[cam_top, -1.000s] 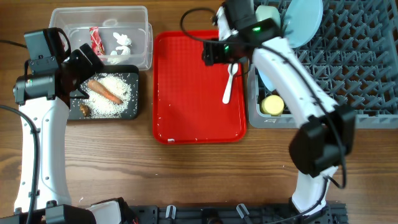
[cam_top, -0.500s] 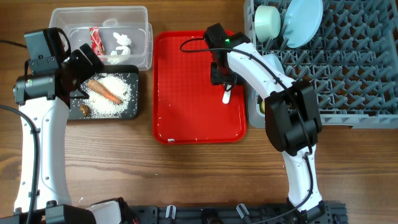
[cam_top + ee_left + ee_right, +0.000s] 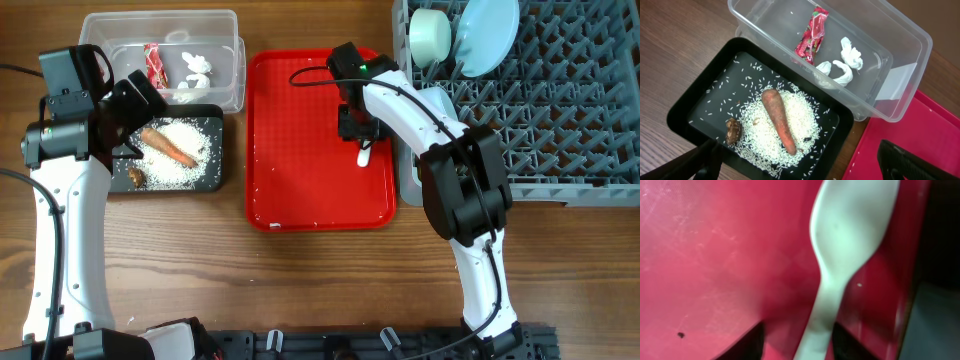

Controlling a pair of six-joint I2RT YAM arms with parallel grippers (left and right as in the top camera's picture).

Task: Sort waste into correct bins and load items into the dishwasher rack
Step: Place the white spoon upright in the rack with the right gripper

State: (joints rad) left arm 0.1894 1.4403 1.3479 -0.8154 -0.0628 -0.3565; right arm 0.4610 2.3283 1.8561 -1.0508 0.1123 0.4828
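Spoon (image 3: 850, 225) pick-up is the step now: the right tool (image 3: 799, 335) sits low over it, fingers open on each side of the thin handle. Next it must squeeze and lift. Smooth white plastic with a round bowl, it lies flat on the shiny red tray (image 3: 700, 255), beside the grey peg rack (image 3: 570, 100)

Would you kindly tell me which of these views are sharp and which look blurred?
Right wrist: very close, so the white spoon and red tray look soft, and the dark fingertips blur at the bottom edge. Left wrist: crisp, rice grains distinct, slight glare on the clear tub. Overhead: sharp and evenly lit.
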